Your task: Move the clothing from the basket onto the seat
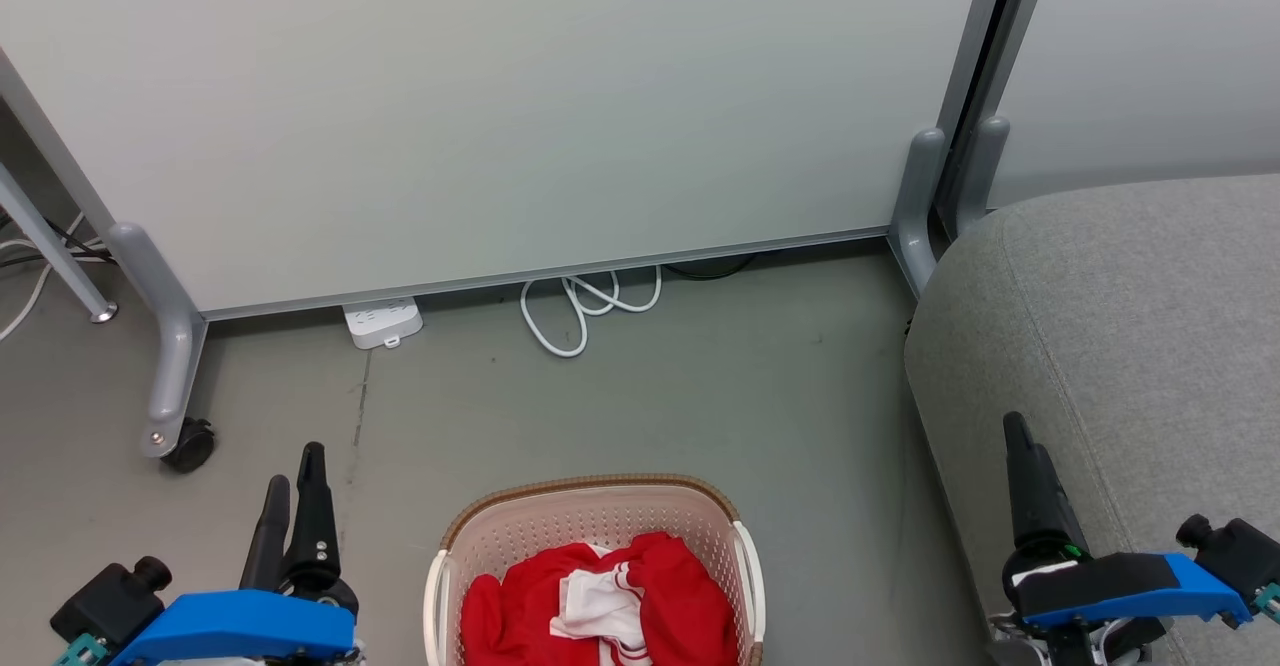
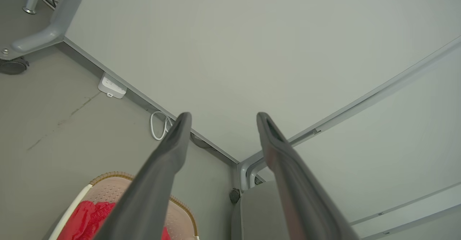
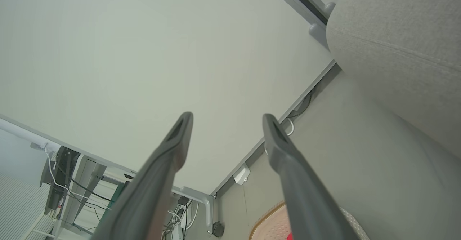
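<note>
One red heap of clothing (image 1: 665,586), white-striped, in cream perforated basket (image 1: 600,487); left gripper (image 2: 222,116), right gripper (image 3: 225,116) spread, empty.

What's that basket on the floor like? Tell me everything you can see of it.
The basket is cream plastic, its walls dotted with small holes, with a brown woven-look rim and white side handles. It stands upright on the grey floor, left of the seat and apart from it, its near part cut off by the picture's edge. Red clothing with white trim lies crumpled inside.
</note>
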Motion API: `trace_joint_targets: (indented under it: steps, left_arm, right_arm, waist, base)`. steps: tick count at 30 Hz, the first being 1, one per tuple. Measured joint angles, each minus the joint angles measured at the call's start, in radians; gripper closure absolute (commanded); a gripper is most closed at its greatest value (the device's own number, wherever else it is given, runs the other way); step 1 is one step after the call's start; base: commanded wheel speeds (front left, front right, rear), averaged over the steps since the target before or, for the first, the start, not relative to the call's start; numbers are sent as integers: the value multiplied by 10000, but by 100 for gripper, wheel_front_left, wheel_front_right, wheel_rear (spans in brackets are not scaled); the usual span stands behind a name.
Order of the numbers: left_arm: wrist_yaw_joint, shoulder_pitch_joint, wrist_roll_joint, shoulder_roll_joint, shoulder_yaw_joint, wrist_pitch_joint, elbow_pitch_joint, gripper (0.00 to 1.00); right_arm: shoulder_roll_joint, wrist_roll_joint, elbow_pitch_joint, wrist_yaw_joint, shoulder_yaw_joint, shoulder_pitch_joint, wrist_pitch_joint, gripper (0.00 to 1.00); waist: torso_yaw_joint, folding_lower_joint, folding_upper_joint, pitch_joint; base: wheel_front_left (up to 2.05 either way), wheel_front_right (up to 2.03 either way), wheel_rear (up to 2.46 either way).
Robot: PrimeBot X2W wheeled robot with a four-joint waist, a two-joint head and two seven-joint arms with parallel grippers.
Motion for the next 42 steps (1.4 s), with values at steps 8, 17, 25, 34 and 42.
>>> trace_joint_targets:
  steps: [8,17,25,34,42]
  left_arm:
    - [86,-1,1352,13,-203,-263,100,0]
    - [132,0,2575,29,-395,-527,171,0]
    - [207,0,3580,40,-520,-777,224,0]
    - [290,0,4614,58,-725,-997,228,0]
    - [332,0,5450,69,-838,-1200,249,0]
  right_arm:
    - [0,-1298,58,2,228,5,-265,0]
    - [-2,-2522,261,2,385,13,-537,0]
    - [-2,-3482,420,2,428,16,-777,0]
    - [-4,-4483,529,2,504,16,-1007,0]
    - [-4,-5265,627,2,616,16,-1193,0]
  waist:
    - [5,0,0,-21]
    - [29,0,0,-45]
    - [49,0,0,-47]
    - [87,0,0,-60]
    - [114,0,0,-57]
  base:
    - [0,0,0]
    - [0,0,0]
    - [0,0,0]
    - [0,0,0]
    - [0,0,0]
